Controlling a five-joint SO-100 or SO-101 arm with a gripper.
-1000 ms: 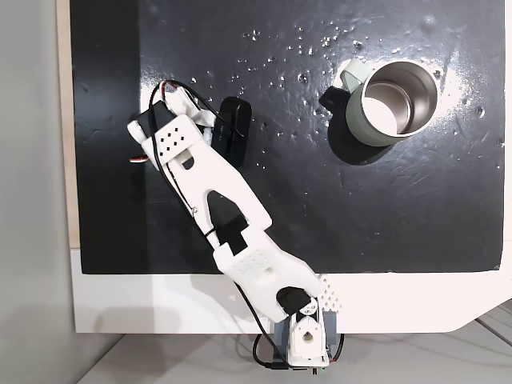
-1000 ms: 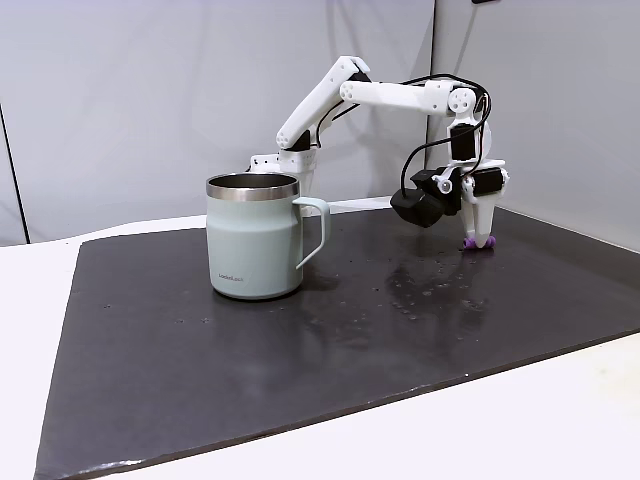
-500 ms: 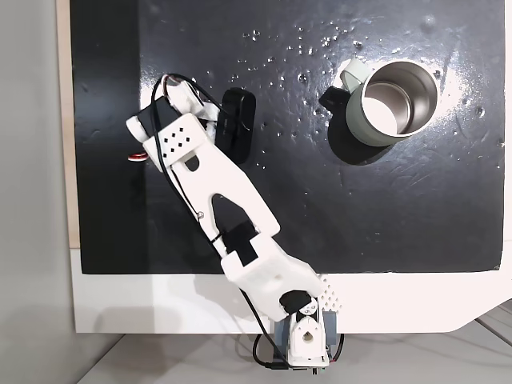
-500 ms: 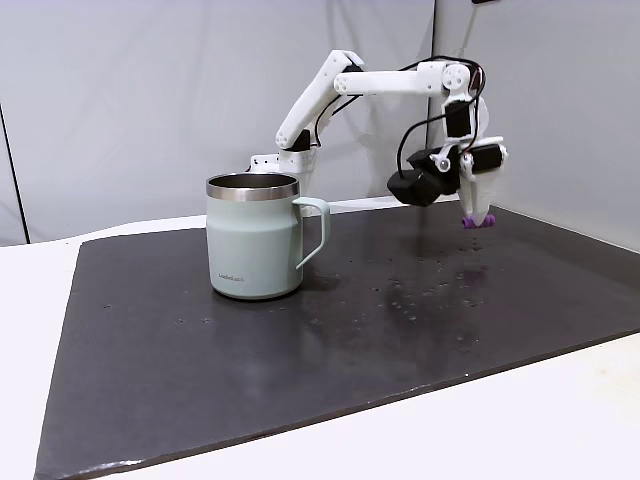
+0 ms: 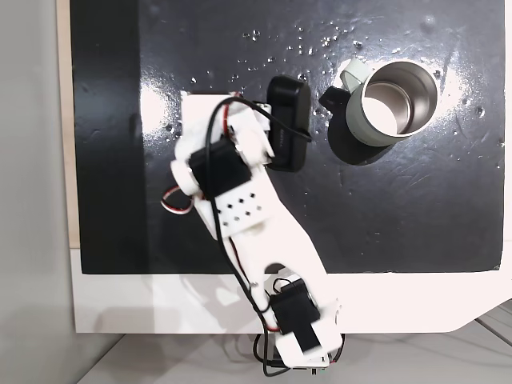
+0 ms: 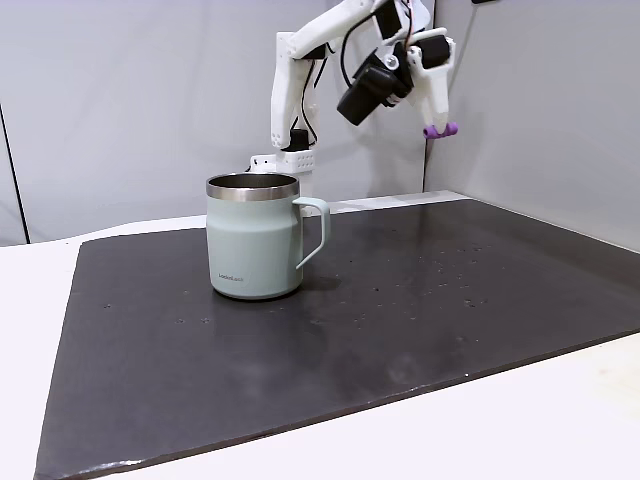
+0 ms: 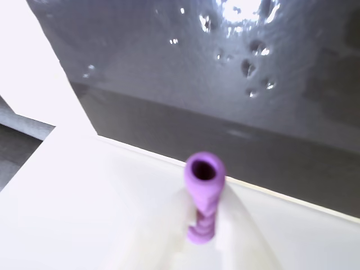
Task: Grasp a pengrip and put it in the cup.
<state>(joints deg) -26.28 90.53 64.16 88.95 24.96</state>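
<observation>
The pengrip is a small purple tube pinched at the tip of my gripper, which hangs high above the black mat, far right of the cup in this side fixed view. In the wrist view the pengrip points its open end at the camera, and my gripper is shut on it between blurred white fingers. The pale grey-green cup stands upright on the mat with its handle to the right. From above, the cup shows a shiny steel inside, and my arm reaches up to its left.
The black mat lies on a white table, with small shiny specks on its surface. A black camera block on my wrist sits just left of the cup's handle in the top fixed view. Grey walls stand behind.
My gripper has risen from just above the mat to high in the air with the pengrip in it. The arm has swung toward the cup's side.
</observation>
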